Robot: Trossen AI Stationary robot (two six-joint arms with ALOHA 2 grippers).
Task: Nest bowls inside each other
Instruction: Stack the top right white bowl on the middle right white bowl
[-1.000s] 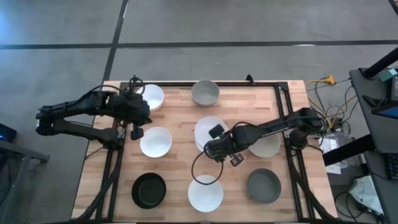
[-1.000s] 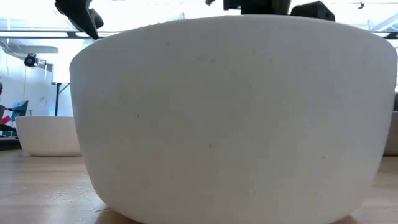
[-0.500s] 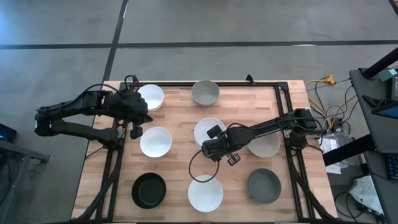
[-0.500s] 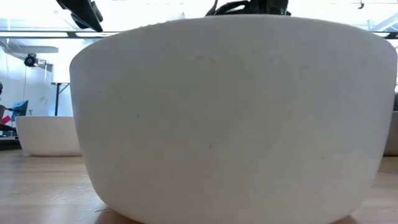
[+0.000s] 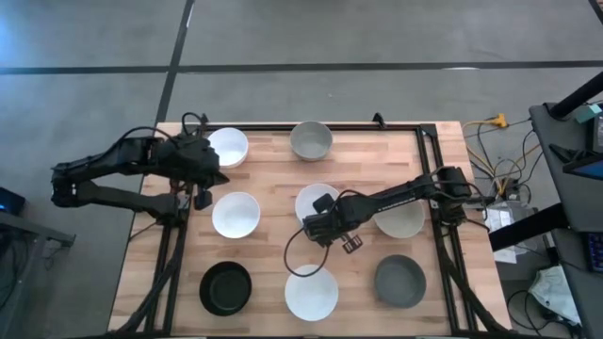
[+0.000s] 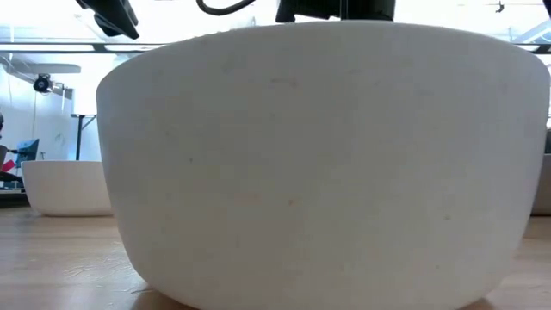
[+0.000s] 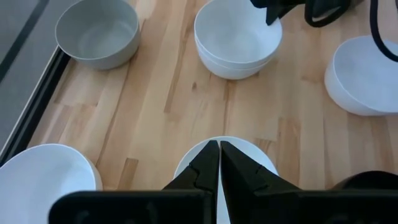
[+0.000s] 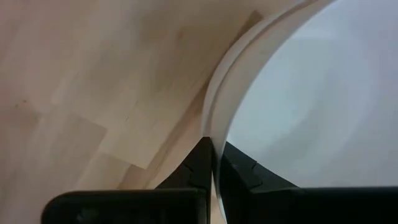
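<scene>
Judged by how things lie, the nesting has barely begun. The wooden table (image 5: 273, 169) carries bowls scattered singly: white ones at the far left corner (image 5: 229, 146), left of centre (image 5: 236, 215) and the near edge (image 5: 312, 293); grey ones at the far edge (image 5: 311, 140), the right and near right (image 5: 399, 281); a black bowl (image 5: 226, 288) near left. Only the central stacked white bowls (image 5: 317, 198) look nested. The right tool (image 5: 320, 231) has its fingers together on that stack's rim. The left tool (image 5: 203, 188), fingers together and empty, hovers by the left-of-centre bowl. Around the table lies grey concrete floor (image 5: 377, 38), with a cluttered desk (image 5: 570, 169) at right.
</scene>
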